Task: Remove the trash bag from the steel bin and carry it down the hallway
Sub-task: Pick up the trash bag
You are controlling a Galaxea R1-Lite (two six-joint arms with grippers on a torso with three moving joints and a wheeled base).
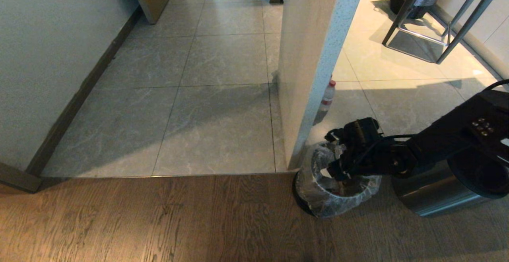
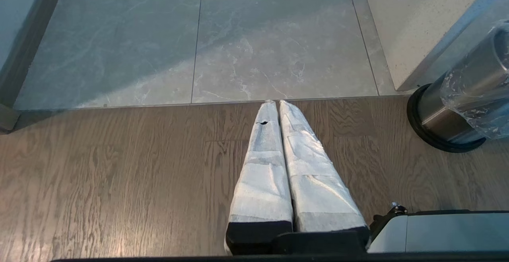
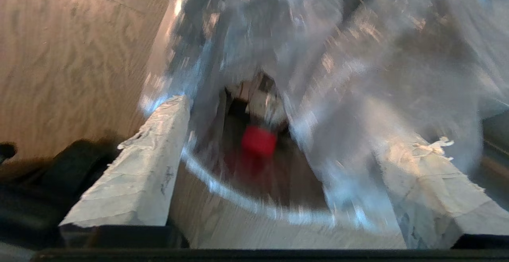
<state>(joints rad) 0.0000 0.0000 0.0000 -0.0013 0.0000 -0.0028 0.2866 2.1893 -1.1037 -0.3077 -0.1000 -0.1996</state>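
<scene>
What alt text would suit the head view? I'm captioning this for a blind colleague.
The right gripper reaches into the trash bag lining the steel bin, which stands on a wood floor beside a white wall corner. The tiled hallway stretches ahead.

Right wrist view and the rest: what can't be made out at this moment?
- Litter in the trash bag: right wrist view is motion-blurred; only a red cap reads clearly.
- Right gripper contact with the bag: head view, the arm's own body covers it.
- Steel bin: left wrist view, cut off by the frame edge.
- Bottle on the tiles: head view, partly behind the wall corner, label too small.
</scene>
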